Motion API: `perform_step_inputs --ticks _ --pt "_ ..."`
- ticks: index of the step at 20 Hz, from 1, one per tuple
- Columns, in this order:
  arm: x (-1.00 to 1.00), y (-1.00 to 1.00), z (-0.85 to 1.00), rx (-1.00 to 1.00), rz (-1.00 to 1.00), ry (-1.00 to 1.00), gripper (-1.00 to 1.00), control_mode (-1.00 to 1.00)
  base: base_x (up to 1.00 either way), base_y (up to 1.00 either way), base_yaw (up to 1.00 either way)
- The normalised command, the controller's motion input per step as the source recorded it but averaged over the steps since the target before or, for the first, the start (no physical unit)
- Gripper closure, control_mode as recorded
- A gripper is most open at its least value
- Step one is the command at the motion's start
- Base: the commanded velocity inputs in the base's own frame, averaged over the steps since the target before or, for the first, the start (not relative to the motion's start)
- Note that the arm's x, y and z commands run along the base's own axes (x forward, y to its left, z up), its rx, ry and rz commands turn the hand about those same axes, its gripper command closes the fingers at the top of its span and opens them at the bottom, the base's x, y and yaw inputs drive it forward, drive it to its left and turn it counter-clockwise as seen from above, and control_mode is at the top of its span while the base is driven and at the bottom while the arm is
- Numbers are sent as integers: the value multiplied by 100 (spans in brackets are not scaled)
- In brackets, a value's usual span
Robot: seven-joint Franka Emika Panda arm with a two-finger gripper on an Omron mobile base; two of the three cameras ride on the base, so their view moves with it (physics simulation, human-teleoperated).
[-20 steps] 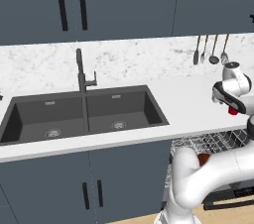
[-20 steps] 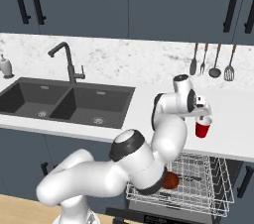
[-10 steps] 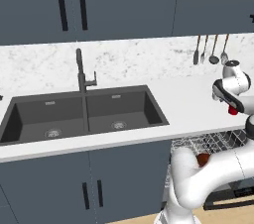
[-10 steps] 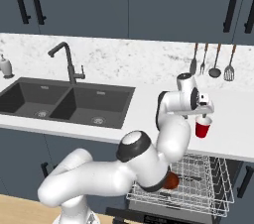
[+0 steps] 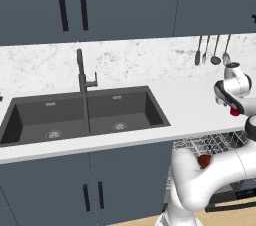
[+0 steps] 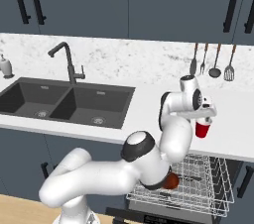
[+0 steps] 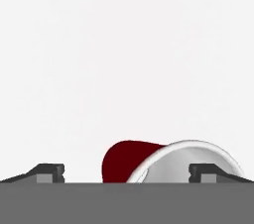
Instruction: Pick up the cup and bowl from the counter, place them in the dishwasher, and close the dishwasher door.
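Jaws spread wide, the white arm's gripper (image 6: 204,117) hung over the small tapered red plastic cup (image 6: 202,129) standing on the long white stone-like counter (image 6: 149,104), seemingly lining up to grasp it, while the round reddish-brown bowl (image 6: 170,181) already lay in the open dishwasher's grey wire rack (image 6: 208,188).

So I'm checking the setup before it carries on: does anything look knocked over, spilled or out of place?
Nothing stands out. The cup stands upright on the counter under the open end effector, the bowl already sits in the dishwasher rack, and nothing is spilled.
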Motion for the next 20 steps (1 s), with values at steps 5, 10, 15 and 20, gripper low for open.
perform_step_inputs --ticks 5,10,15,20 --pt "4 -5 -19 0 0 8 -100 -100 0 0 0" --pt "0 0 -11 0 0 3 100 -100 0 0 0" --pt "0 0 -6 0 0 0 100 -100 0 0 0" --pt "-6 0 0 0 0 0 100 -100 0 0 0"
